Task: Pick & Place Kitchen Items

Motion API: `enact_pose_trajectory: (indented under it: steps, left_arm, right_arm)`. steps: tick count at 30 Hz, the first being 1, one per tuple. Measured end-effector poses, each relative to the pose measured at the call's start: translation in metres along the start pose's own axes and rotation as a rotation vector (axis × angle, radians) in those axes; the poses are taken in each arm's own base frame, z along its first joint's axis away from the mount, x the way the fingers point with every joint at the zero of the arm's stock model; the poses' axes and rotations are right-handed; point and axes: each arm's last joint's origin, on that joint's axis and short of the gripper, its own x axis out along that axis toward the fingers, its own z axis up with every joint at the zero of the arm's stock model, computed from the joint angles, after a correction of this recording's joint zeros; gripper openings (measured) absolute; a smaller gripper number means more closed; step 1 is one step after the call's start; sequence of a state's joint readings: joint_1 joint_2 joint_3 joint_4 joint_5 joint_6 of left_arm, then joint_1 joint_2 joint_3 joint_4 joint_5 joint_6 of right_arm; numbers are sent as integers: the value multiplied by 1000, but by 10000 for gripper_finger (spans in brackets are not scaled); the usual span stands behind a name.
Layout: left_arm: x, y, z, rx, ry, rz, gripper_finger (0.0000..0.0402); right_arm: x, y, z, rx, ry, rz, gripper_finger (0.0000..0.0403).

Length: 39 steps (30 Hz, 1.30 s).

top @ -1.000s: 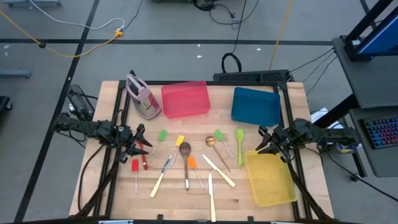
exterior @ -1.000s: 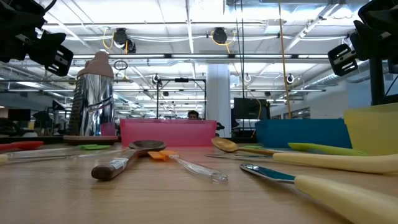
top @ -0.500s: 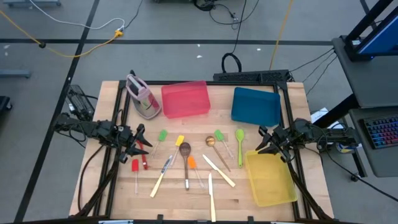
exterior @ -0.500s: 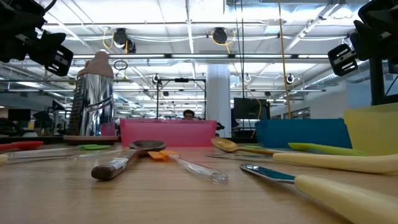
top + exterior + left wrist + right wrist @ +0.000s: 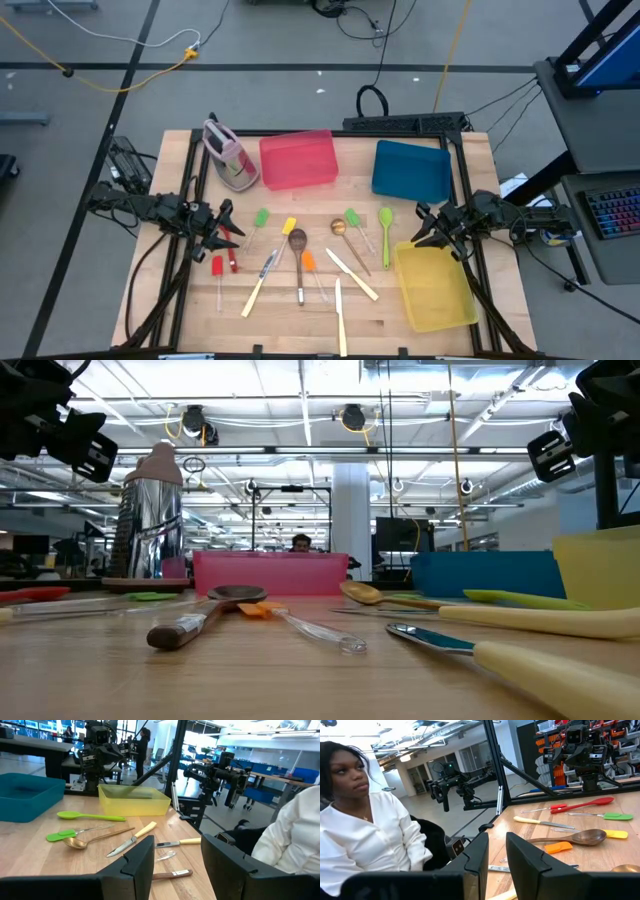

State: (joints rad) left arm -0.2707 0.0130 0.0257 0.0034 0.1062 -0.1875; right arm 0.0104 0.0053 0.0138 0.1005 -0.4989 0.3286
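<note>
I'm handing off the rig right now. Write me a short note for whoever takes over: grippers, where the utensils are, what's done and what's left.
Left gripper: jaws open, empty, parked at the table's left edge beside the red utensils.
Right gripper: jaws parted a little, empty, at the right edge by the yellow tray.
Utensils: all loose on the wood mid-table, among them knives, a brown spoon and a green spoon.
Done: nothing; no utensil shows in the red tray, the blue tray or the yellow one.
Left: every utensil.
</note>
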Motion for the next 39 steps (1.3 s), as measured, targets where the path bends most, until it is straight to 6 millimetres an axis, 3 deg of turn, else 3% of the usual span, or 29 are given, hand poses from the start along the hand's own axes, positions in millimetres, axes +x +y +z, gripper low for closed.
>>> enact_pose_trajectory:
  steps: [33,39]
  left_arm:
    - [0,0,0,0,-1,1,168]
    - [0,0,0,0,0,2,168]
  right_arm:
    - [0,0,0,-4,-3,-5,59]
    - [0,-1,5,-151,-59,-77,59]
